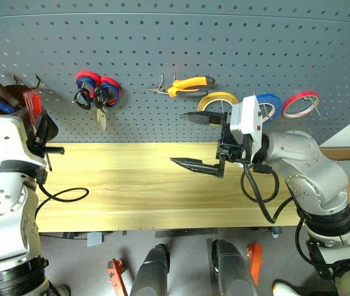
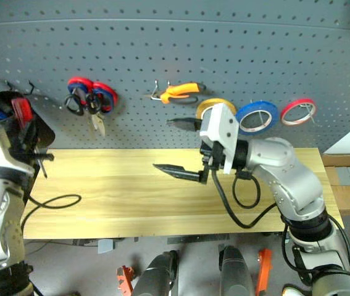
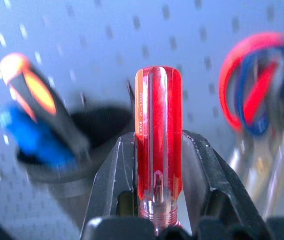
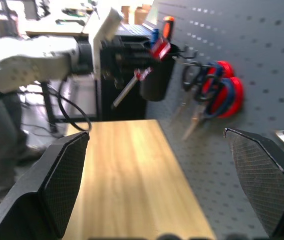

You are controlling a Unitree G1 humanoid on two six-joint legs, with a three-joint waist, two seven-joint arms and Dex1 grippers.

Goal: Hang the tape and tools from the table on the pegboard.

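Red screwdriver pinched upright in left gripper, raised near pegboard.

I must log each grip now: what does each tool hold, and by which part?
The left tool holds the red-handled screwdriver by the lower part of its handle. The right tool is open and holds nothing.

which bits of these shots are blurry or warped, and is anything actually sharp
Left wrist view: the red-handled screwdriver between the left gripper's fingers is sharp, while the holder and scissors behind smear. Right wrist view: the far arm and hanging scissors are soft. Head views: the pegboard's top edge bows.
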